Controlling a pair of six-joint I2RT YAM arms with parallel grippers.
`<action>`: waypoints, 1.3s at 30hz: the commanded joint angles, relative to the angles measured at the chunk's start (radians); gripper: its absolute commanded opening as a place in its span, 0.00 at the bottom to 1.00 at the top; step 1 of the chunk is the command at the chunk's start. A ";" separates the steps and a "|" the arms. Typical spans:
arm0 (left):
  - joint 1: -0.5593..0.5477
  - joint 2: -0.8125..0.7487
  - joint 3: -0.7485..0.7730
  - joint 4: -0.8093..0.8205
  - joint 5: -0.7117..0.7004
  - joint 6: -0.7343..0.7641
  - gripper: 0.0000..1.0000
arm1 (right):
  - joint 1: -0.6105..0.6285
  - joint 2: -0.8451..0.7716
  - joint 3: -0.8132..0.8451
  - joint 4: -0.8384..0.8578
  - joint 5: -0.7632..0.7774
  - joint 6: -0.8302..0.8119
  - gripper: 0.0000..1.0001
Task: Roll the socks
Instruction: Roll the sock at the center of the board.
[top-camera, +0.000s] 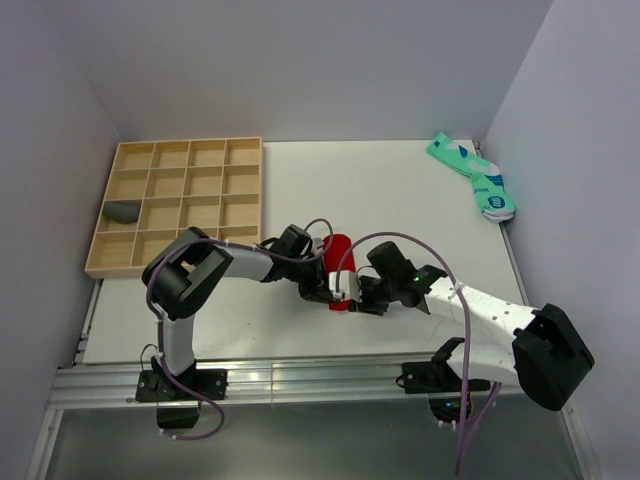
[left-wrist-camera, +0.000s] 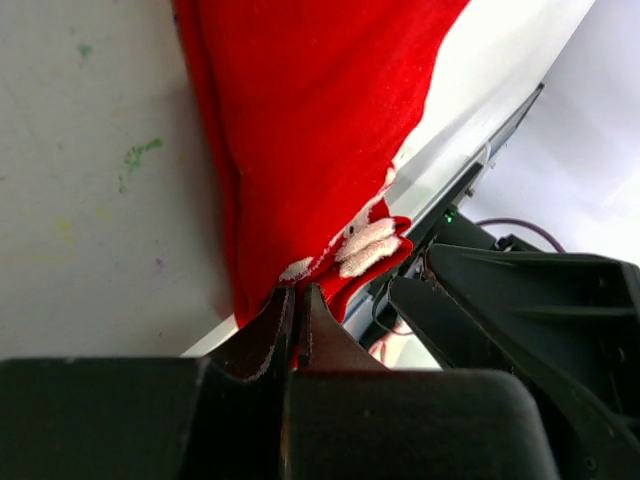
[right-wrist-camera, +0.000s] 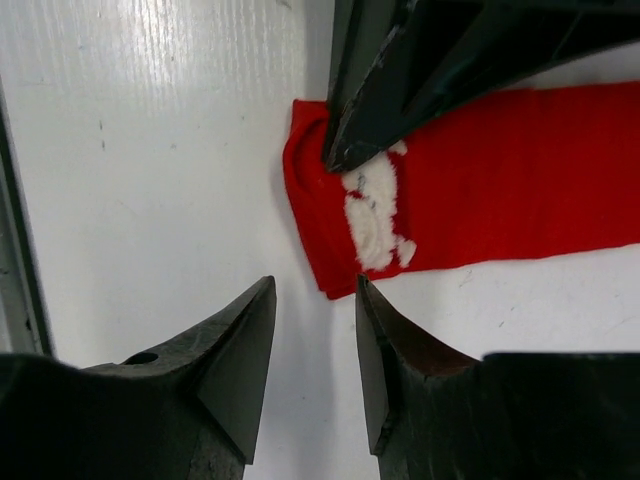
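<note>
Red sock lies flat on the table, centre frame. The left fingers are pinched shut on its white-marked end, a thin bite that could slip. Right fingers, part open and empty, hover just beside; closing in, they could clash.

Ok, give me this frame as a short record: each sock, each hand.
red sock: lying at table centre
left hand: shut on red sock's white-marked end
right hand: open, empty, just short of that end
grey sock: in a left-column compartment of the wooden tray
mint-green socks: far right corner, untouched
</note>
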 joint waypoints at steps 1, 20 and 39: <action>0.002 0.018 0.018 -0.032 0.047 -0.015 0.00 | 0.036 -0.023 -0.012 0.103 0.040 -0.037 0.44; 0.016 0.017 -0.006 -0.017 0.105 -0.023 0.00 | 0.230 0.025 -0.110 0.261 0.202 -0.041 0.41; 0.004 -0.014 -0.043 -0.032 0.145 0.023 0.00 | 0.234 0.039 -0.136 0.378 0.266 -0.054 0.39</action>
